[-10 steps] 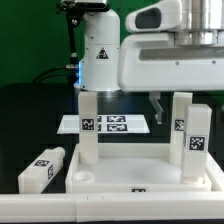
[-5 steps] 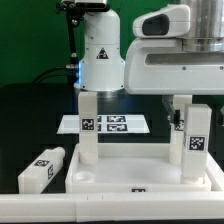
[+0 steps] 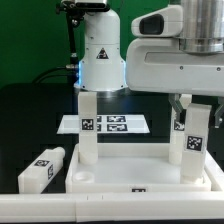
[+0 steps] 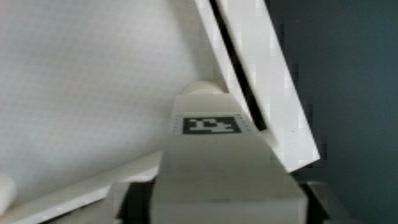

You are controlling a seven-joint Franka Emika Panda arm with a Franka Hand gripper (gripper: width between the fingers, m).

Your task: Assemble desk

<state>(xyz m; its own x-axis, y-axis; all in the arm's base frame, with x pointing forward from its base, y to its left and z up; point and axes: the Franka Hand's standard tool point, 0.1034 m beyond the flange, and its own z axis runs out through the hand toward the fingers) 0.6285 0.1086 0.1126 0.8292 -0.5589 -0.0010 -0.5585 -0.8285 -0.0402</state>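
The white desk tabletop [image 3: 140,172] lies flat near the front. One leg [image 3: 88,125] stands upright in it at the exterior view's left. Two legs stand at the right, one in front [image 3: 193,142] and one behind [image 3: 180,120]. My gripper [image 3: 194,106] is down over the top of the front right leg, with a finger on each side. In the wrist view that tagged leg [image 4: 214,150] fills the gap between my dark fingers [image 4: 139,205], above the tabletop [image 4: 89,90]. My gripper [image 4: 217,205] is shut on it. A fourth leg [image 3: 40,170] lies loose on the table at the left.
The marker board [image 3: 110,124] lies flat behind the tabletop. The robot's white base [image 3: 100,50] stands behind it. A white rail [image 3: 40,208] runs along the front edge. The table is black.
My gripper has closed on the front right leg. The leg's tag has shifted slightly left. The other legs have not moved.
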